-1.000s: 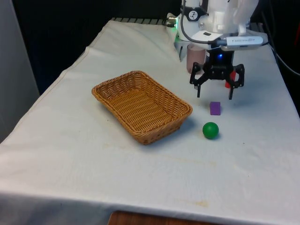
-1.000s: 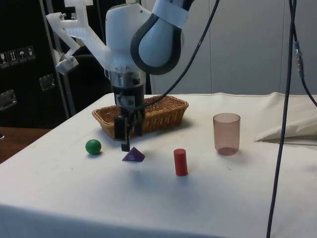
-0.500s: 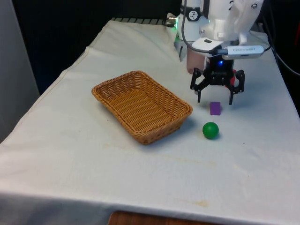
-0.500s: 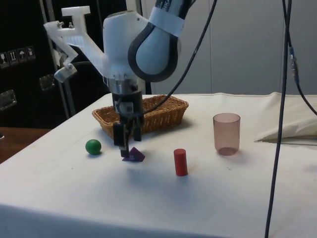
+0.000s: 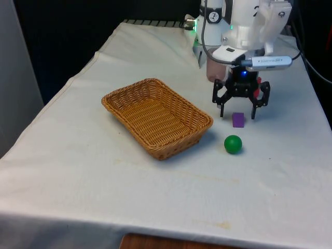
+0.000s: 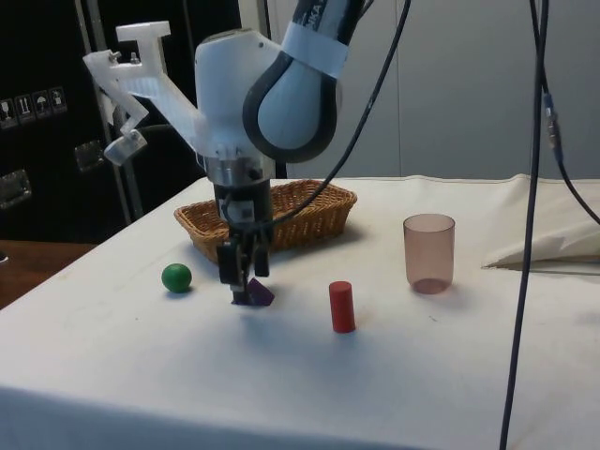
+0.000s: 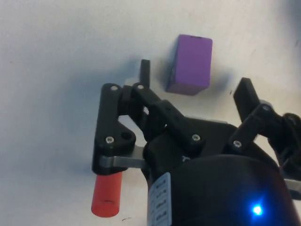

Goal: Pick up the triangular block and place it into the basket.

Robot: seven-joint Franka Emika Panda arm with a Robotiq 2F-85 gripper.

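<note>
The purple triangular block (image 5: 238, 120) sits flat on the white cloth, off the basket's short end on the front view's right, near it but not touching. The gripper (image 5: 238, 115) is down around it with the fingers spread wide, one tip on each side of the block (image 7: 190, 64) and daylight on both sides, so it's got nothing in hand yet. Looks to me like it's straddling the block that way so a plain squeeze catches the two flat faces instead of the sloped ones. From the side the fingertips (image 6: 238, 292) are almost at cloth level right over the block (image 6: 255, 294). The wicker basket (image 5: 156, 117) is open and waiting. The green ball (image 5: 233, 144) is a bit closer to the camera than the block, the red cylinder (image 6: 342, 307) and the pinkish translucent cup (image 6: 429, 253) are farther from the basket, all out of the carry path I'd guess.
</note>
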